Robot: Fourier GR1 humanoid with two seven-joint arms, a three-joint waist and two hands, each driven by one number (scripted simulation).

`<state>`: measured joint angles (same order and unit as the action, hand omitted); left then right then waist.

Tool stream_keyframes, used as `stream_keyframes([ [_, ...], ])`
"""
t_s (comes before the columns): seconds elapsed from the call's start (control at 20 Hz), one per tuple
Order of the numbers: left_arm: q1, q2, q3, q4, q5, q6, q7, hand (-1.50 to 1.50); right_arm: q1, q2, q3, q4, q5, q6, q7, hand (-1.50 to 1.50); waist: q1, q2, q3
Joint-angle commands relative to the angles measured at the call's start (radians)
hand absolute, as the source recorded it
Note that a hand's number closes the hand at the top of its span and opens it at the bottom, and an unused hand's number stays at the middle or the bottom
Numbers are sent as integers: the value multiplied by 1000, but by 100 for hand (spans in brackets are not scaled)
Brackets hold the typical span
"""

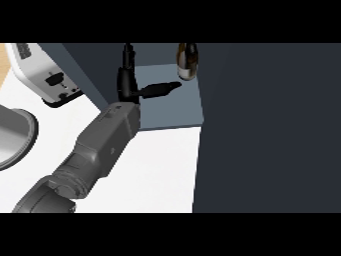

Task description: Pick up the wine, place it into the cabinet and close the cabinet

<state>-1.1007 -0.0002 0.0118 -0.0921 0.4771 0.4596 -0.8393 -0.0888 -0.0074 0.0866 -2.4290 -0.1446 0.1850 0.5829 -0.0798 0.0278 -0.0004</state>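
Dark: 1 wine bottle [187,62], 1 cabinet [174,107], 1 robot hand [132,85].

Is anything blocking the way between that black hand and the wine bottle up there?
Nothing visible does. The wine bottle already stands inside the cabinet, and the left hand is open beside it, its thumb pointing toward the bottle across a bare gap of shelf.

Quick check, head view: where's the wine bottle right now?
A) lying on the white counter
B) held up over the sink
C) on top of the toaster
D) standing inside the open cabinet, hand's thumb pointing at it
D: the wine bottle stands on the cabinet shelf, in its back part, with the hand's thumb stretched toward its base; fingers are straight, not curled round it. Whether they touch cannot be told.
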Motion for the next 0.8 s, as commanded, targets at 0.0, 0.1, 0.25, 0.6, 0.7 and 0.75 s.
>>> stream_keyframes([
  [0.0,56,42,4,-4,-4,-97,-45,-150,11,-7,-17,-42,-37,0,15,-150,6,1,-1],
  [0.1,18,7,6,-6,-7,-63,-18,-150,-35,-9,-4,-45,-21,-23,68,-150,19,-5,-2],
  [0.25,5,6,-10,3,-26,-67,-16,-150,3,-32,-49,-55,-67,11,38,-150,11,-4,0],
  [0.6,51,0,-7,-15,-24,-149,-43,-150,79,-14,-55,-82,-76,11,13,-150,27,-13,0],
  [0.7,35,0,-11,-8,-1,-164,3,-150,-28,-1,-3,-44,-36,-24,64,-150,19,-11,-1],
  [0.75,40,0,-7,-20,-1,-158,-23,-150,32,7,46,-76,0,-19,39,-150,21,-13,-1],
])
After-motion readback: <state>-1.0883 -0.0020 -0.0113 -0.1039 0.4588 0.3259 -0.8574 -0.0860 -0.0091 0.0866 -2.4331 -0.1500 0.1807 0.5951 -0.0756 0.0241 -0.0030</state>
